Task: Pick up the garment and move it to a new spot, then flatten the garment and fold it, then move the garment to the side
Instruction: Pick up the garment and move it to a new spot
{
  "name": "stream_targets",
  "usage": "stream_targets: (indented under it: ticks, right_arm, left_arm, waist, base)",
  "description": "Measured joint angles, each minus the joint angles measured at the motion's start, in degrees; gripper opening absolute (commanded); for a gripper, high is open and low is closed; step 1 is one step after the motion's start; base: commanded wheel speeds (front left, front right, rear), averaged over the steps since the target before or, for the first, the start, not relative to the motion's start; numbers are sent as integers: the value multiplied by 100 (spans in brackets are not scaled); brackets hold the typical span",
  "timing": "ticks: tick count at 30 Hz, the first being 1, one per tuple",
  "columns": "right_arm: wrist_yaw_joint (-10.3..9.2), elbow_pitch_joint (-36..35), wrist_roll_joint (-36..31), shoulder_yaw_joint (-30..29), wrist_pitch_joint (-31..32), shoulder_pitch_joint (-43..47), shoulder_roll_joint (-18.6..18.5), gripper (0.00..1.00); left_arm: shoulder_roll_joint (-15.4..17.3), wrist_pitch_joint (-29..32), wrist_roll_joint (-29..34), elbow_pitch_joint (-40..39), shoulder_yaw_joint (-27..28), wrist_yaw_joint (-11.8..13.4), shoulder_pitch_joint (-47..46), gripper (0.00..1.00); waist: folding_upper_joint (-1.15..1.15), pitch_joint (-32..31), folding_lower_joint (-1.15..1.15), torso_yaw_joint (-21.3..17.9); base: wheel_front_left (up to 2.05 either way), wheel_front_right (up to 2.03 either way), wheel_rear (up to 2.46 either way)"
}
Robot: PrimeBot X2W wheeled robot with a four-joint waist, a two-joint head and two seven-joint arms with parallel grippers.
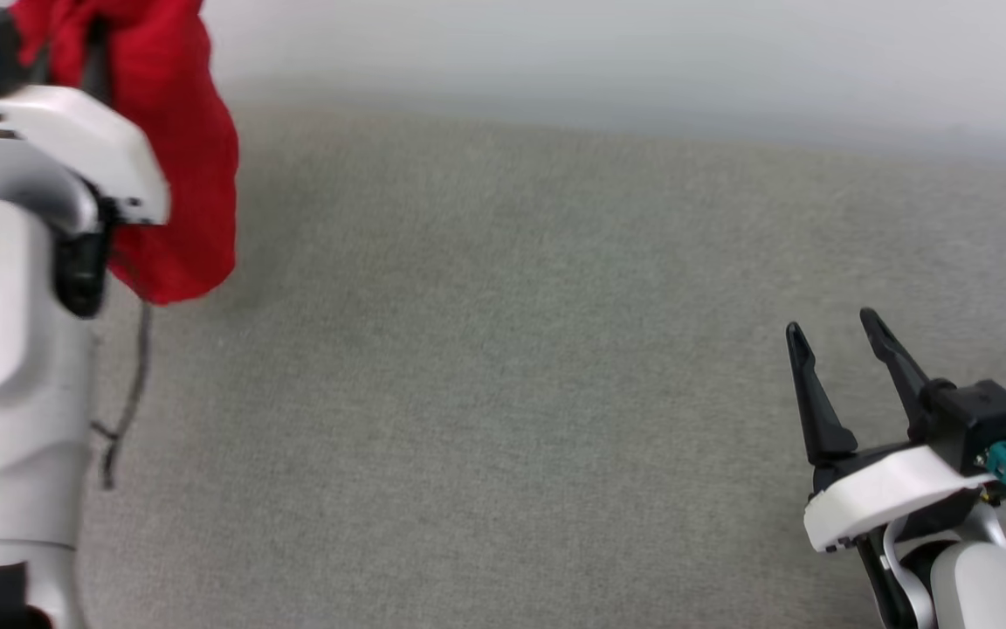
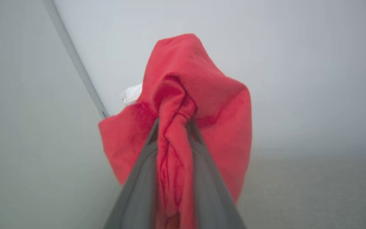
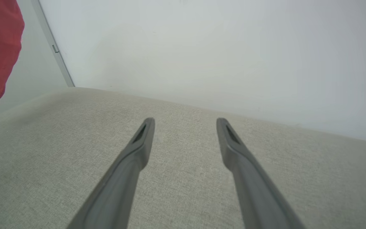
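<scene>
Garment (image 1: 180, 175) first: red soft-knit shirt, bunched into a lump, up at the far left of the head view and partly behind the white-shelled left arm. Hangs in the air over the grey woven fabric surface (image 1: 503, 349), lowest tip apart from it going by the right wrist view.

Left gripper (image 2: 173, 122) clamped on it, two long dark fingers pinching a twisted fold of red cloth between them, more cloth draped over and past the tips. Little scrap of white cloth (image 2: 132, 93) peeking out behind the red in the left wrist view, too blurry to call sleeve or trim.

Right gripper (image 1: 833, 325) down at the lower right of the head view, fingers spread wide and free, tips pointing up and slightly left over bare fabric. Well apart from the garment. Not touching the surface but well above it.

Other bits: thin dark cable (image 1: 132, 384) dangling beside the left arm, just below the red lump. Plain pale wall (image 3: 202, 47) behind the surface, with a slim grey strip (image 3: 54, 51) running up it, near the hanging cloth in the right wrist view.
</scene>
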Motion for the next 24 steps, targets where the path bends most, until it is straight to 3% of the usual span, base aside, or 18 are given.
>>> stream_targets:
  ticks: [5,15,24]
  right_arm:
    - [0,-1,-1,-42,1,192,62,100]
    - [0,-156,-5,-69,121,386,99,100]
    - [0,-216,1,-182,103,410,109,100]
  left_arm:
    - [-494,-232,-3,-325,-307,-35,70,0]
    - [-1625,-434,-246,-886,-1256,-234,932,0]
    - [-1933,-259,-638,-945,-2824,-312,2417,0]
  waist:
    - [0,-333,0,-225]
    - [0,-558,-1,-1113]
    - [0,-327,0,-1707]
  base:
    - [0,0,0]
    - [0,0,0]
    - [0,0,0]
